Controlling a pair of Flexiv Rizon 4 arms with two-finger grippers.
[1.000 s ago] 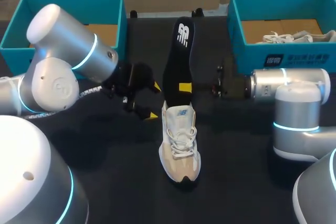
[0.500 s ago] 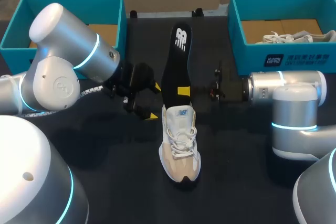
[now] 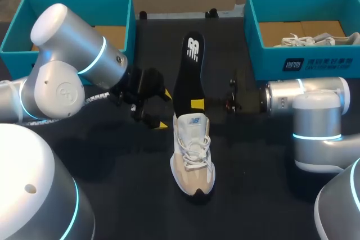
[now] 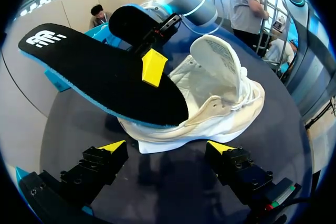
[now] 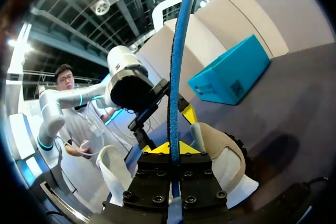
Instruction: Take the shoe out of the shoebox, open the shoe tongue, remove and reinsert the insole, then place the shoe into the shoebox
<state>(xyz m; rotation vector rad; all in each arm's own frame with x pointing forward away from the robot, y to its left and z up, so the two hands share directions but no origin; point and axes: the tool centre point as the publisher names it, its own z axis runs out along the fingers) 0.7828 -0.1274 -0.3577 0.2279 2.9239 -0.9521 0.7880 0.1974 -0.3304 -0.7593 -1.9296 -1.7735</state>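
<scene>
The insole has slid lower, its front end now deeper inside the shoe; the right gripper stays clamped on it just above the shoe's collar; the left gripper hangs beside the shoe, fingers apart; reinsertion looks under way.

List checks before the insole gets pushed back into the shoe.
1. Right jaws shut on the insole: ok.
2. Insole's near end at the shoe opening: ok.
3. Tongue lifted clear of the opening: ok.
4. Shoe braced by left jaws: not ok, they are open and off the shoe.
5. Shoe upright on its sole: ok.
6. How deep the insole's end sits inside: cannot tell.
</scene>
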